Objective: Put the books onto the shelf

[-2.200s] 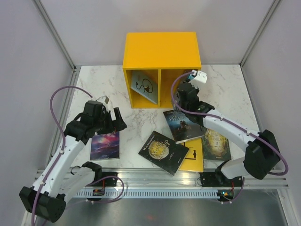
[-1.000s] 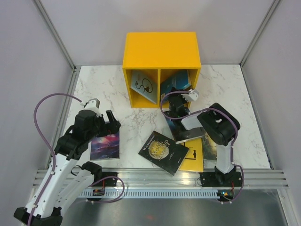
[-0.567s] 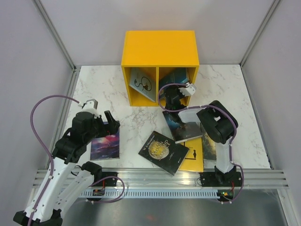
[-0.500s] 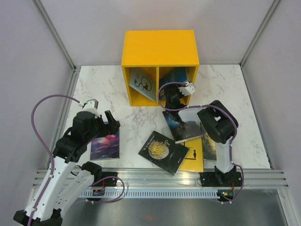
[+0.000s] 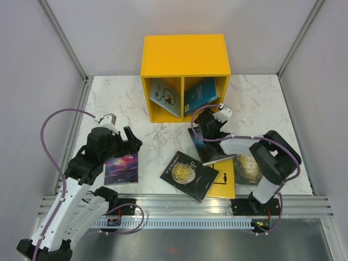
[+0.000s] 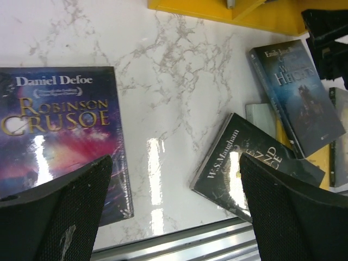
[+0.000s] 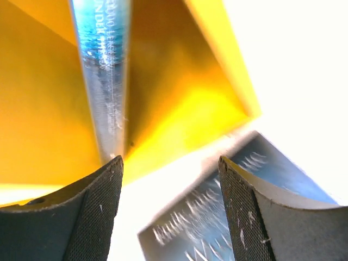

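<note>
The yellow shelf (image 5: 185,54) holds a light blue cat book (image 5: 165,97) in its left compartment. A teal book (image 5: 201,93) leans in the right one, its spine (image 7: 103,81) slanting too. My right gripper (image 5: 202,118) (image 7: 169,163) hangs open and empty just in front of that compartment, above a dark blue book (image 5: 209,145) (image 7: 217,217). My left gripper (image 5: 130,138) (image 6: 175,160) is open over the marble, beside a purple book (image 5: 121,167) (image 6: 54,136). A black book (image 5: 189,175) (image 6: 255,163), a yellow book (image 5: 225,182) and a green-gold book (image 5: 250,166) lie flat.
The marble table (image 5: 109,103) ends in a metal rail (image 5: 185,204) at the near edge. Grey walls close in the left, right and back. The books on the right overlap one another under the right arm.
The right gripper opened and let go of the teal book, which now leans in the right compartment, and drew back from the shelf. The left arm barely moved.
</note>
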